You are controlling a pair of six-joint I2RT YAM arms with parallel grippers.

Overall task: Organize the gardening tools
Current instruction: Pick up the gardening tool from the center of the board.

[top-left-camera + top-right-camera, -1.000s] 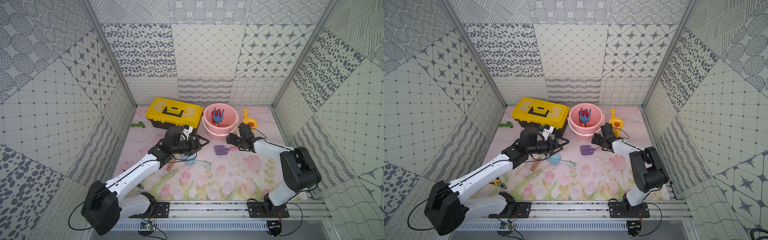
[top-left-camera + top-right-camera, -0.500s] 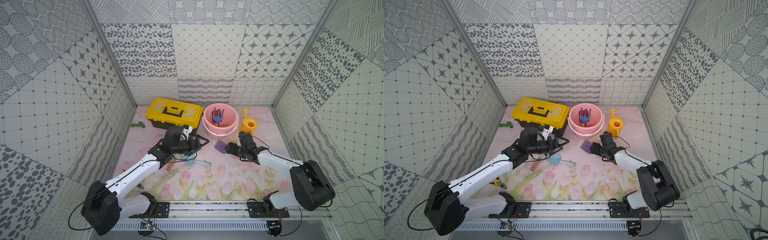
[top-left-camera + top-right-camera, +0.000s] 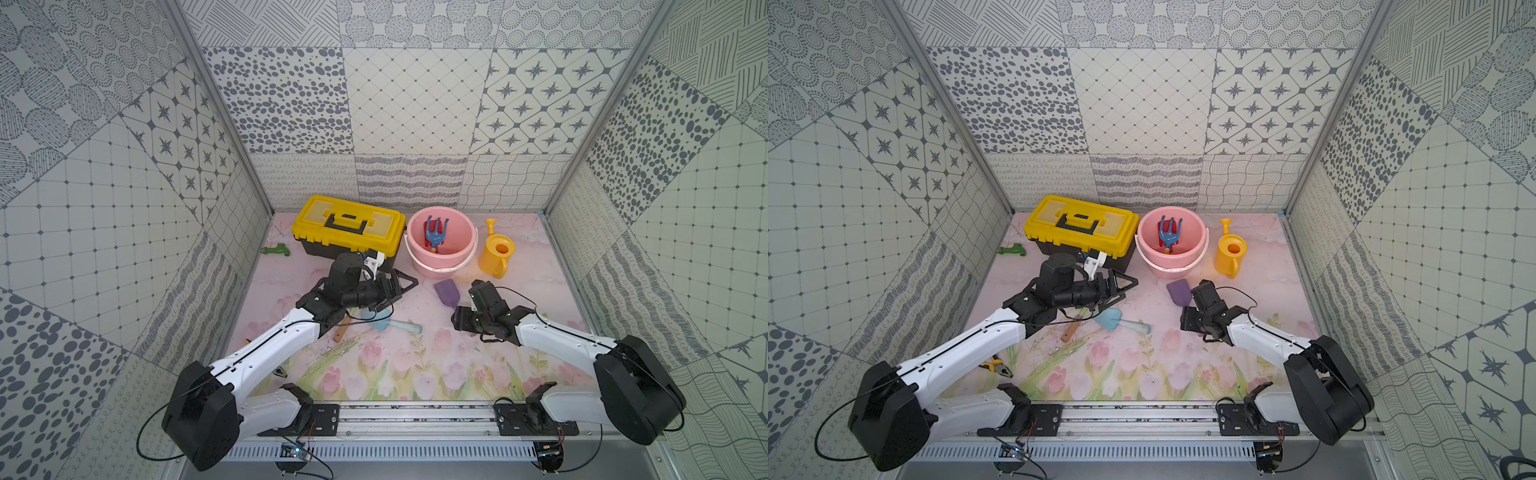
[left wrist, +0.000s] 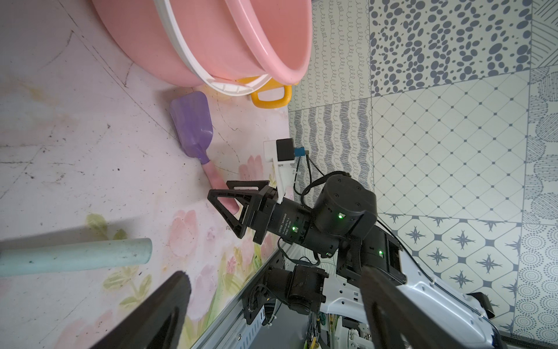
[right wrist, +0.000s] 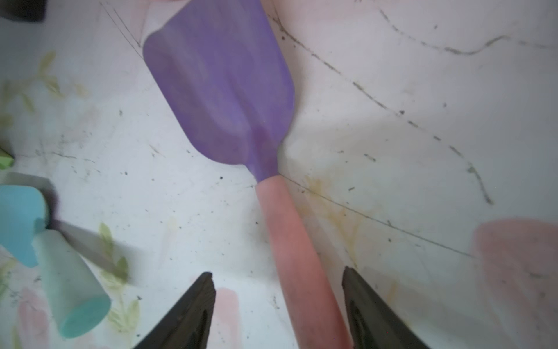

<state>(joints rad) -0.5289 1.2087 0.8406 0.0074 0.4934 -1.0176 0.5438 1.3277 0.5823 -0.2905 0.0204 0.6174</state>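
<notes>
Right hand astride purple scoop handle; blade beyond fingertips; unclamped.

Both arms share one build. The left arm and right arm have smooth white shell links joined by bulky, rounded black joint housings. The left claw and right claw are black, with fingers shaped as open triangular trusses. A white bracket on the right wrist carries a small black camera block. Thin black cables loop around the joints. Green lights glow on the black housings, near small white lettering. The bases are bolted to a silver rail.
</notes>
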